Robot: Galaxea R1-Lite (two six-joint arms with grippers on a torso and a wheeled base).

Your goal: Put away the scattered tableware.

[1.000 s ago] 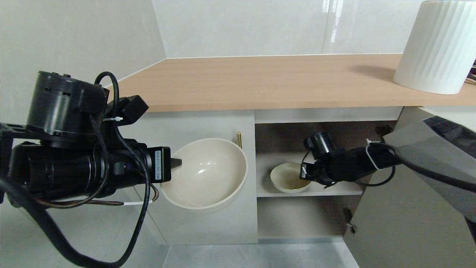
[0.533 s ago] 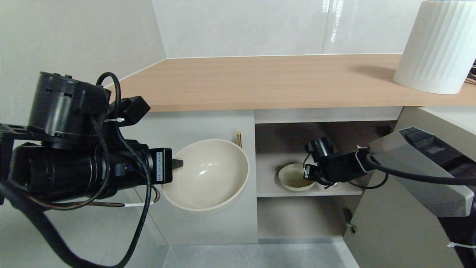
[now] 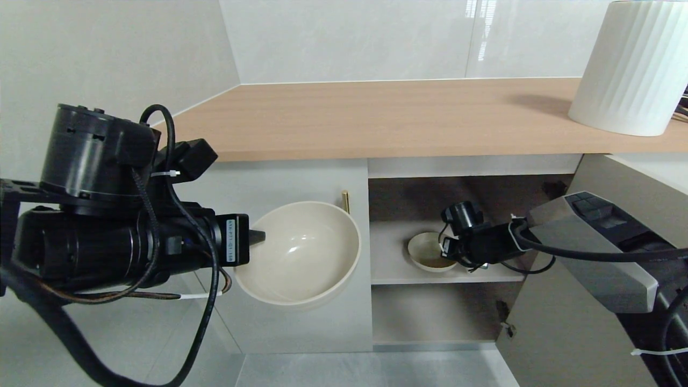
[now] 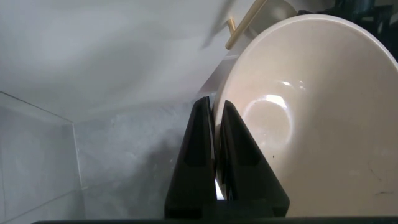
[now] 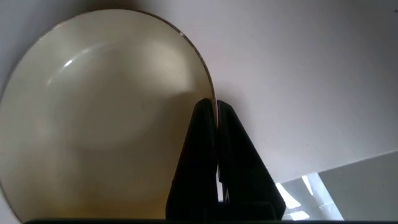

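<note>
Over the pale cabinet shelf (image 3: 391, 264), the right gripper (image 3: 445, 251) pinches the small cream ceramic bowl (image 3: 425, 251) by its rim. Best to level it, set it down softly, then let go. Left of that shelf, the left gripper (image 3: 258, 235) clamps the large cream ceramic bowl (image 3: 298, 252) by its rim.

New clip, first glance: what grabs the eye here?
A large cream bowl, clamped at its rim by the left pincer, hangs before the closed cabinet door. The right pincer grips a small bowl inside the open cabinet, at shelf level. A white ribbed vessel stands on the wooden counter.
</note>
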